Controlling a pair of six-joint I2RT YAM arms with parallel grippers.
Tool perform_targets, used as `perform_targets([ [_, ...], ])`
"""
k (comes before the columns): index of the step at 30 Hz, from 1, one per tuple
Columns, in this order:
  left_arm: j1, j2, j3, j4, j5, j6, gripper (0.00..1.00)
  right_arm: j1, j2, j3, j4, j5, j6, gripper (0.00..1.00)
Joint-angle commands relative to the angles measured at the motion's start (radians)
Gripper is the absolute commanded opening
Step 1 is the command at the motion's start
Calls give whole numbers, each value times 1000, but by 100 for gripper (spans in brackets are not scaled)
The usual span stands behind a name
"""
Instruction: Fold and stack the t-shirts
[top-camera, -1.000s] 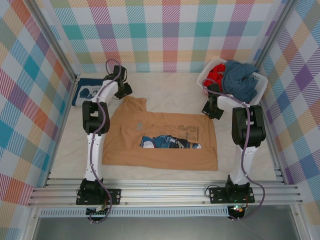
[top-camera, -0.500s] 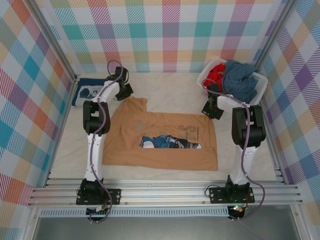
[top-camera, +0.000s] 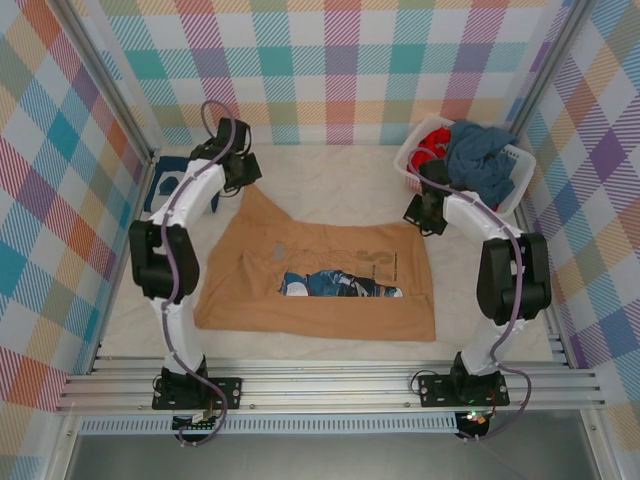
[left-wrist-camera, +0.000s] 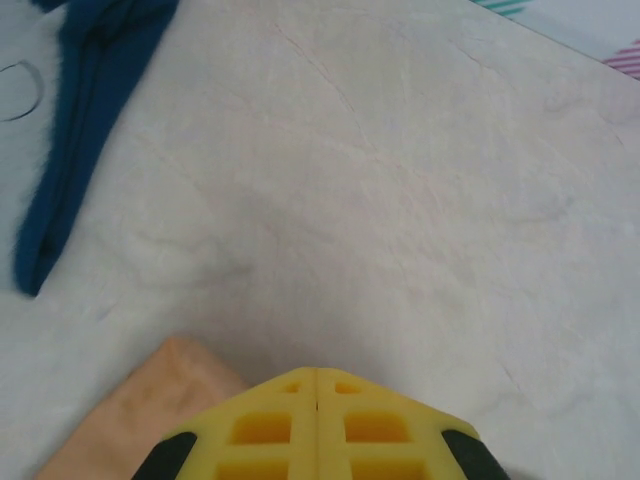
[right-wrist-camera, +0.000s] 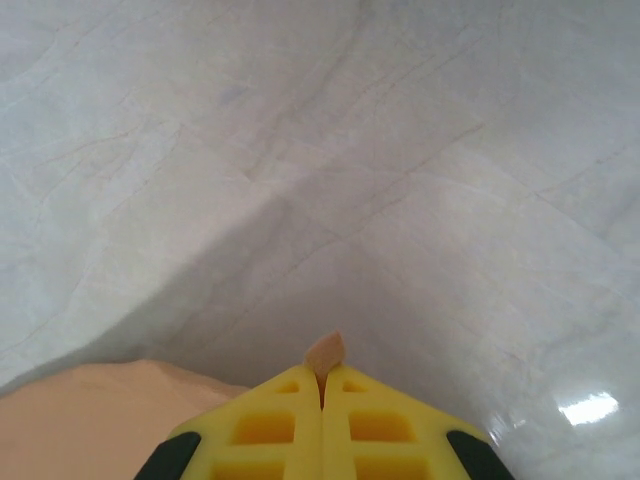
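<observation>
1. Left arm has swung outward; left gripper (top-camera: 247, 180) is clamped on the tan tee (top-camera: 320, 285) at its far-left corner, which is pulled taut.
2. Right gripper (top-camera: 424, 222) is clamped on the far-right corner; a tan nub pokes out btwn its fingers.
3. Navy tee (top-camera: 163, 182) is partly hidden behind the left arm.

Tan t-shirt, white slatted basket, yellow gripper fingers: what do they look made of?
Tan t-shirt: soft matte knit fabric, probably cotton; it drapes and wrinkles. White slatted basket: looks like rigid moulded plastic, going by the slotted walls and stiff rim. Yellow gripper fingers: matte hard plastic with square recesses; moulded or printed, can't tell.
</observation>
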Motion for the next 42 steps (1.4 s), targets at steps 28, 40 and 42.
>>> perform_targets([
  [28, -18, -978, -827, -364, -148, -235, 0, 10, -309, -352, -334, -138, 77, 0],
  [40, -28, -982, -932, -350, -101, -266, 0, 13, -302, -415, -311, -99, 79, 0],
  [42, -29, -973, -939, -348, -99, -266, 0, 14, -302, -425, -307, -102, 82, 0],
])
